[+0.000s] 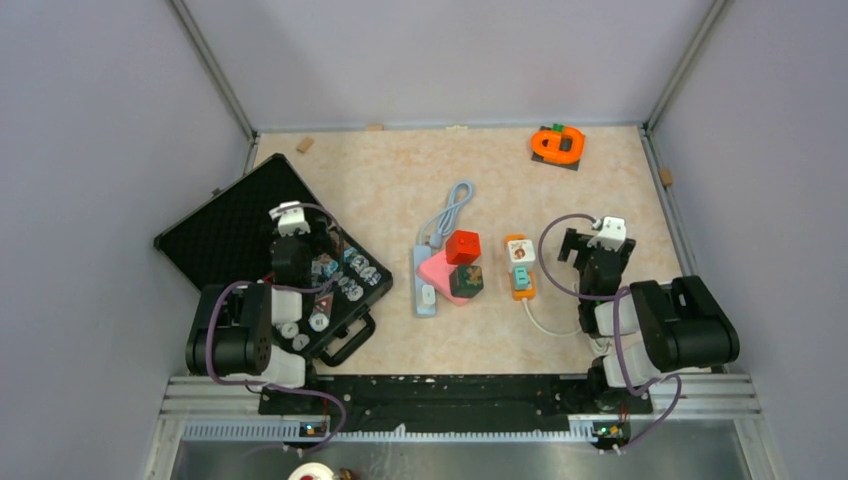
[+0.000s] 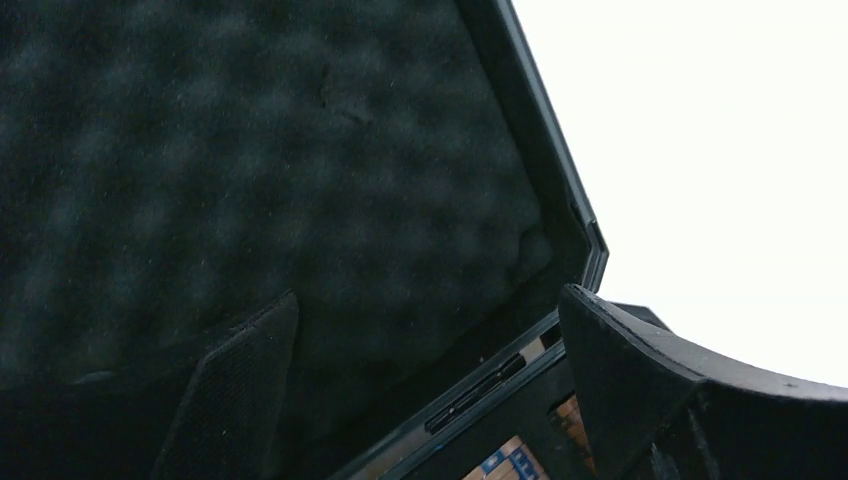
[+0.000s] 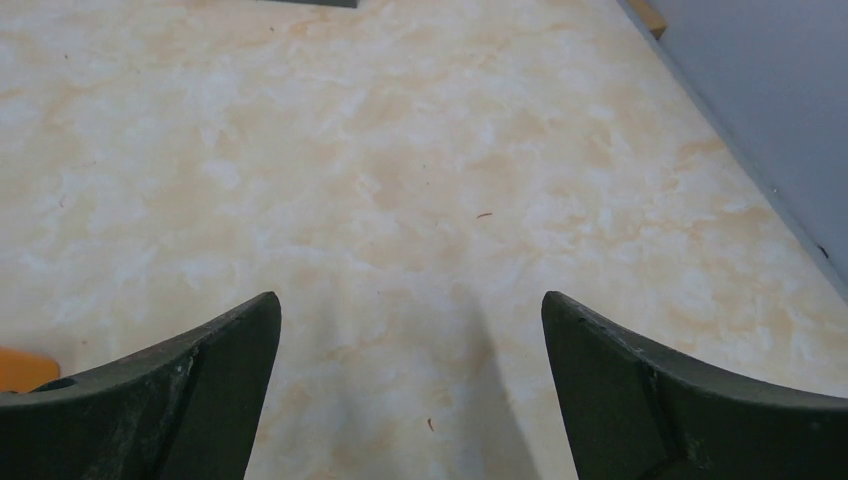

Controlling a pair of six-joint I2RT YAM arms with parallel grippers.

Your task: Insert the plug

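Left gripper [image 2: 428,292] and right gripper [image 3: 410,296] gape wide; orange plug [image 1: 520,264] lies lengthwise near-to-far, cable [image 1: 545,322] leaving its near end.

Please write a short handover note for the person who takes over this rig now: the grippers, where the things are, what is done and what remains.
Left gripper: open, empty, over the open black case, facing its foam lid.
Right gripper: open, empty, above the table on the right side.
Things: the power strip lies mid-table, with a pink piece, a red block and a green block on or against it. The plug piece, on a white cable, lies just right of them, apart.
Done: nothing yet.
Left: grasp the plug piece, probably with the nearer right arm, and insert it.
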